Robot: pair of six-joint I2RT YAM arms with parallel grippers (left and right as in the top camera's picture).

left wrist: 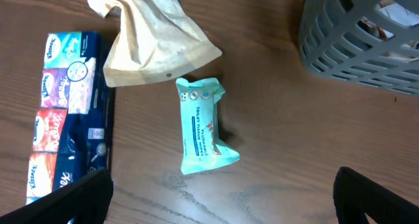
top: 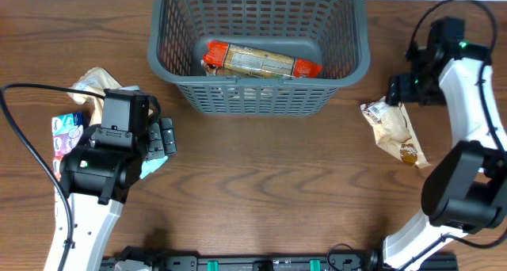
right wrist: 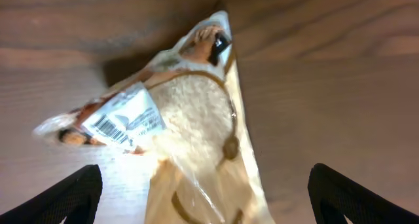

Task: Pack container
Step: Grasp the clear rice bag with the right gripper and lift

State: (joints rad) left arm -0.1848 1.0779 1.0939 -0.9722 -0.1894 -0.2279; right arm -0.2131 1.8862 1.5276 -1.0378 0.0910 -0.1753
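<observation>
- Left claw (left wrist: pixel 222 201) — spread wide, gripping nothing; a teal wipes pack (left wrist: pixel 203 129) lies flat on the tabletop (left wrist: pixel 294 119) ahead of its gap.
- Right claw (right wrist: pixel 209 204) — also spread; a clear snack bag (right wrist: pixel 190 126) lies ahead of it.
- Container (top: pixel 257 93) stands ahead-right of the left claw, holding an orange-ended packet (top: pixel 261 61).

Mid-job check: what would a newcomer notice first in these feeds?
The big grey basket at the table's far middle, with one long orange-ended pack lying inside. Next, the clear bag with a barcode label right beneath the open right hand, and a mint-green packet on the wood under the open left hand.
</observation>
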